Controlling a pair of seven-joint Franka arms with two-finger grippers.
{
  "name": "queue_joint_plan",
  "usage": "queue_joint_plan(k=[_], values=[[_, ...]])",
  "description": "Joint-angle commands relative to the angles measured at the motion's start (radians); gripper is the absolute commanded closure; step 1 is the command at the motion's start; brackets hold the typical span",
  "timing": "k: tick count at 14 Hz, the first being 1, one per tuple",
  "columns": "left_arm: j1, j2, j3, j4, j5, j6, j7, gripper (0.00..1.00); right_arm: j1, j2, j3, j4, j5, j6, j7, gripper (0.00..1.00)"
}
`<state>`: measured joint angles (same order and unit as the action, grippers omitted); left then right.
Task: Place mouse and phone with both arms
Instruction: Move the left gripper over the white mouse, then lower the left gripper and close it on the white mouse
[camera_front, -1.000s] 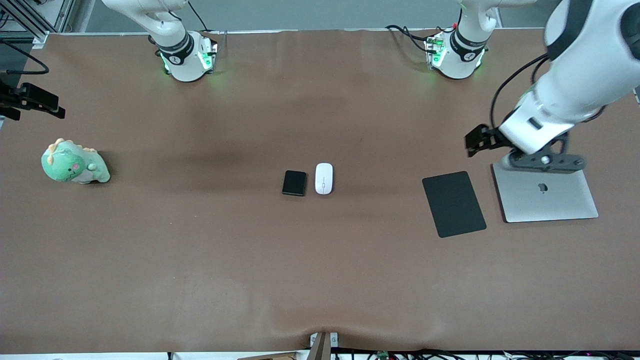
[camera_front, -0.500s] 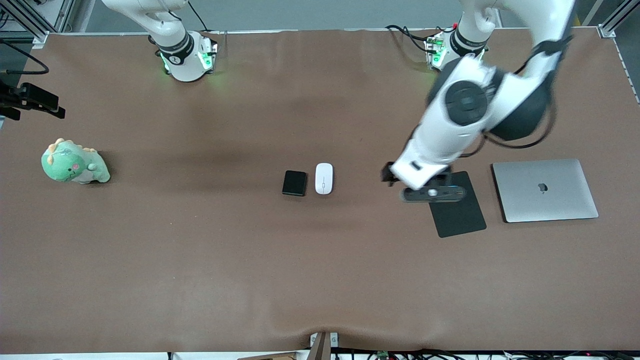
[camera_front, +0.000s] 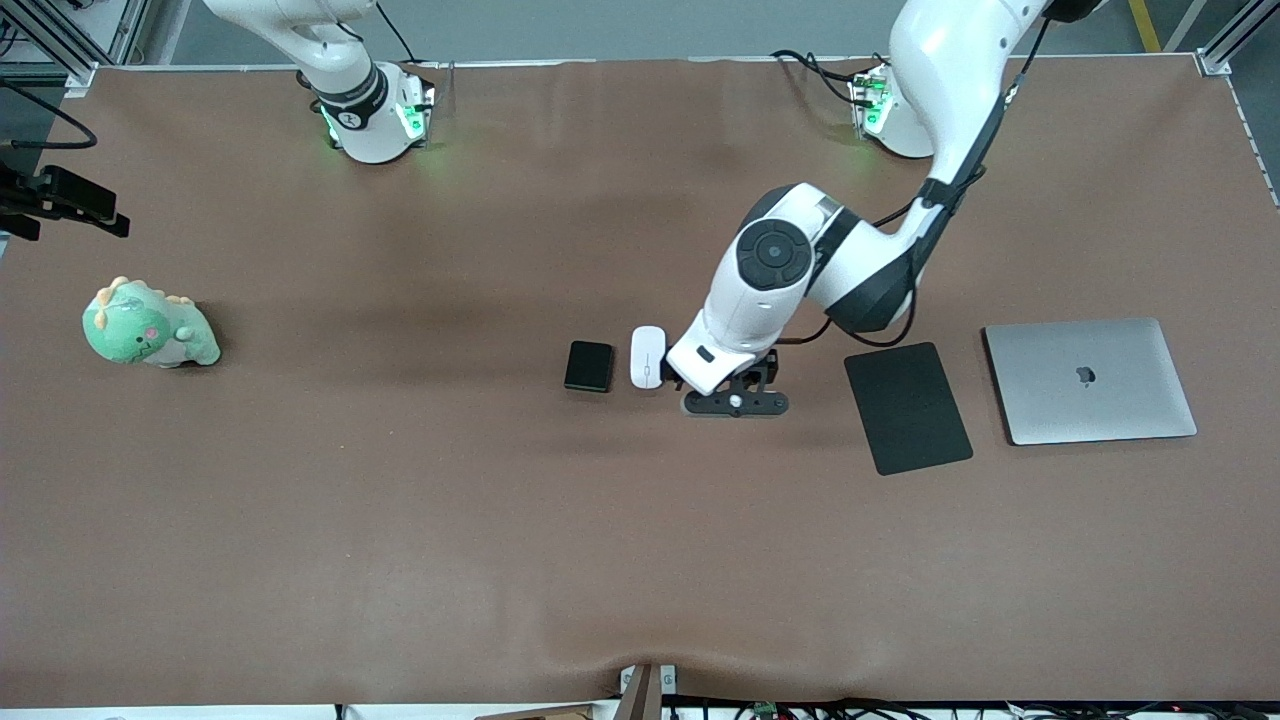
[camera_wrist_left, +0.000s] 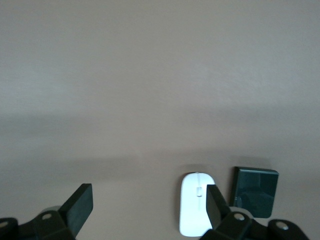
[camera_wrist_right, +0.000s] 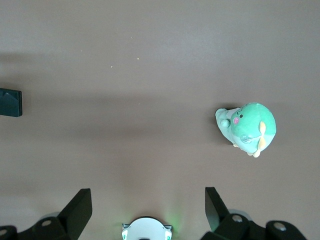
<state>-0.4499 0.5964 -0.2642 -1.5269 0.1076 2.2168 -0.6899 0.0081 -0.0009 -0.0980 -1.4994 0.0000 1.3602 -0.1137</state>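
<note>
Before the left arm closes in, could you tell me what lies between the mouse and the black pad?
In the front view, only the left gripper hangs there, right beside the mouse; bare table runs on to the black pad.

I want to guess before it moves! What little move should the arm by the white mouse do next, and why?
Probably slide the left tool a bit sideways, toward the right arm's end, until it is centred over the mouse, then lower. Its fingers are open and empty, but the mouse sits by one finger, not between them. The phone lies right beside it.
</note>
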Motion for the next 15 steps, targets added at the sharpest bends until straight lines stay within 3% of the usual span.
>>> queue_joint_plan(k=[1, 9, 15], values=[[-0.048, 0.063, 0.011, 0.065, 0.027, 0.014, -0.025, 0.00, -0.013, -0.010, 0.007, 0.001, 0.018, -0.007, -0.007, 0.00], [-0.104, 0.161, 0.020, 0.105, 0.029, 0.061, -0.058, 0.00, -0.010, -0.010, 0.007, 0.001, 0.017, -0.007, -0.007, 0.00], [-0.210, 0.247, 0.092, 0.123, 0.030, 0.078, -0.083, 0.00, -0.010, -0.010, 0.007, 0.001, 0.017, -0.007, -0.007, 0.00]])
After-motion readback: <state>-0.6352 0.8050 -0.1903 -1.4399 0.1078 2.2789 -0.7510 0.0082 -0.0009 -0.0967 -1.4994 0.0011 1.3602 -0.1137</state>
